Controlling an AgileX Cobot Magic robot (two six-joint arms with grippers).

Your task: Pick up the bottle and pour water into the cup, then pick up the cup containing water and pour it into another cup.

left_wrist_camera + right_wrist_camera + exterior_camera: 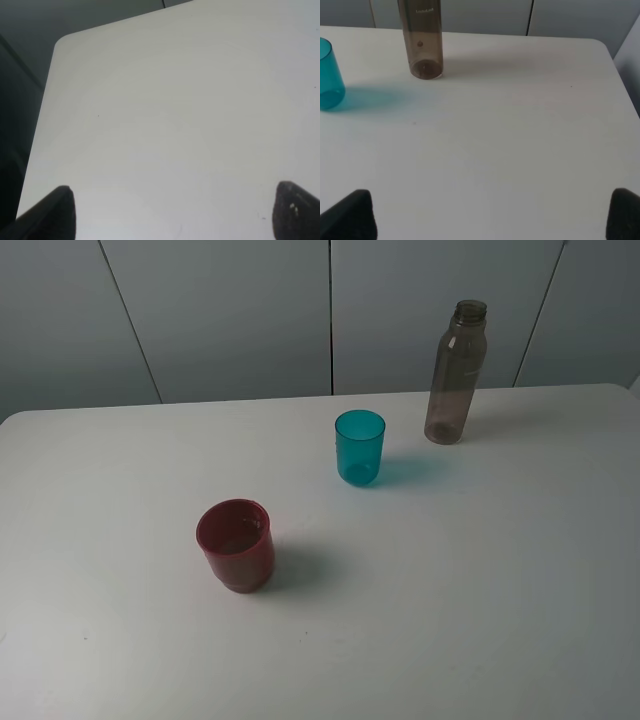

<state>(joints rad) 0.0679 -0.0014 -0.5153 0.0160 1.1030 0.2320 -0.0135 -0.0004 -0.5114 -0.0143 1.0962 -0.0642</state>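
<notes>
Right wrist view shows your right gripper (492, 215) spread and empty, nothing grasped yet, so reach first for the upright bottle (421, 40).

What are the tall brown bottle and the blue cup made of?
The bottle looks like smoky grey-brown see-through plastic: the wall shows through it. The teal cup also looks like clear tinted plastic, casting a bluish shadow. Glass can't be ruled out.

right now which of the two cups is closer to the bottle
The teal cup. It stands just beside the smoky grey-brown bottle near the table's far edge, while the wider red cup sits well away, toward the front left.
</notes>
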